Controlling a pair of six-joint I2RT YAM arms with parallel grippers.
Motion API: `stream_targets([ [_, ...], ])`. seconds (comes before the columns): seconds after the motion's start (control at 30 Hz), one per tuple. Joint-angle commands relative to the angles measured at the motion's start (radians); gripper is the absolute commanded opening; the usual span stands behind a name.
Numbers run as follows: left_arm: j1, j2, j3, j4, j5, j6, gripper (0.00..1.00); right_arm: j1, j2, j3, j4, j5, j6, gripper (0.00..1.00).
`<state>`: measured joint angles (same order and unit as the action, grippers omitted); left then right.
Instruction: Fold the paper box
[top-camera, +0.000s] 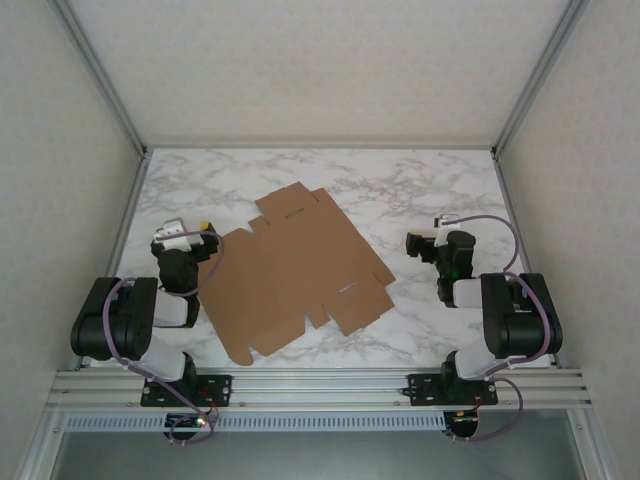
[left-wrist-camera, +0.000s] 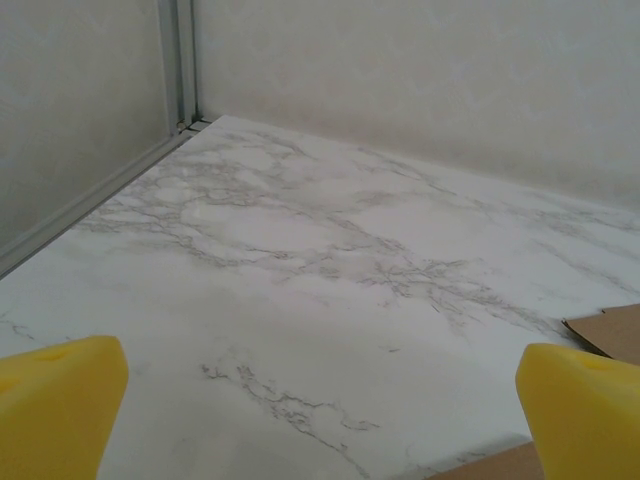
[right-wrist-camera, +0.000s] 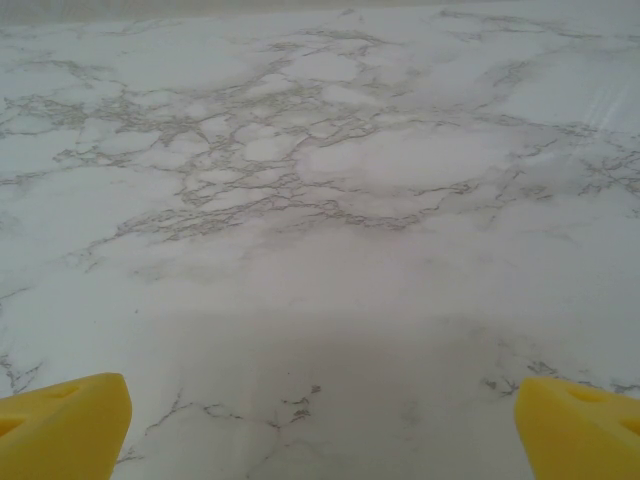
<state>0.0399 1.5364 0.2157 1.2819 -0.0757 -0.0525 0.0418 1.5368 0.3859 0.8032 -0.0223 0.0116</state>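
Yellow pads (left-wrist-camera: 60, 400) of the left gripper (left-wrist-camera: 320, 425) stand spread wide with only the marble table (left-wrist-camera: 300, 250) between them, and the right gripper (right-wrist-camera: 320, 430) gapes as wide over bare tabletop, so neither holds or touches anything. The paper box (top-camera: 300, 270) lies flat and unfolded between the two arms, its left edge near the left gripper, a corner showing in the left wrist view. Both arms, I judge, rest at the sides with jaws released so the sheet lies free for a first fold, not yet begun.
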Motion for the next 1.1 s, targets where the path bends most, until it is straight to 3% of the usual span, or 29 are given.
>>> stream_targets([
  [0.0,-0.005,-0.001,0.004,0.019,-0.018,-0.004,0.99,0.005,0.001,0.013,0.011,0.013,-0.004,0.99],
  [0.07,-0.015,-0.030,0.014,-0.007,-0.043,-0.003,0.99,0.013,-0.017,0.030,-0.033,-0.002,-0.020,0.99],
  [0.17,-0.026,-0.171,0.097,-0.251,-0.166,-0.026,0.99,0.065,-0.145,0.168,-0.339,0.020,-0.075,0.99],
  [0.23,-0.054,-0.286,0.112,-0.302,-0.205,-0.032,1.00,0.132,-0.249,0.220,-0.440,0.043,-0.063,0.99],
  [0.33,-0.136,-0.459,0.183,-0.431,-0.194,-0.068,0.99,0.245,-0.375,0.343,-0.617,0.041,0.009,0.99],
  [0.4,-0.197,-0.547,0.276,-0.568,-0.122,-0.150,1.00,0.344,-0.437,0.451,-0.763,0.085,0.060,0.99],
  [0.53,-0.360,-0.613,0.541,-1.058,-0.199,-0.362,0.99,0.448,-0.465,0.767,-1.206,0.167,0.257,0.99],
  [0.63,-0.367,-0.541,0.691,-1.458,-0.181,-0.468,1.00,0.441,-0.423,0.904,-1.508,0.251,0.487,0.99],
  [0.7,-0.354,-0.485,0.743,-1.674,-0.201,-0.535,1.00,0.387,-0.415,0.856,-1.450,0.086,0.432,0.99],
  [0.77,-0.314,-0.481,0.665,-1.656,-0.074,-0.586,1.00,0.353,-0.409,0.781,-1.375,-0.029,0.442,0.99],
  [0.9,-0.309,-0.620,0.403,-1.480,0.040,-0.754,0.99,0.351,-0.319,0.697,-1.336,-0.111,0.467,0.99],
  [1.07,-0.314,-0.555,0.291,-1.433,0.210,-0.720,0.99,0.387,-0.152,0.616,-1.291,-0.219,0.428,0.91],
])
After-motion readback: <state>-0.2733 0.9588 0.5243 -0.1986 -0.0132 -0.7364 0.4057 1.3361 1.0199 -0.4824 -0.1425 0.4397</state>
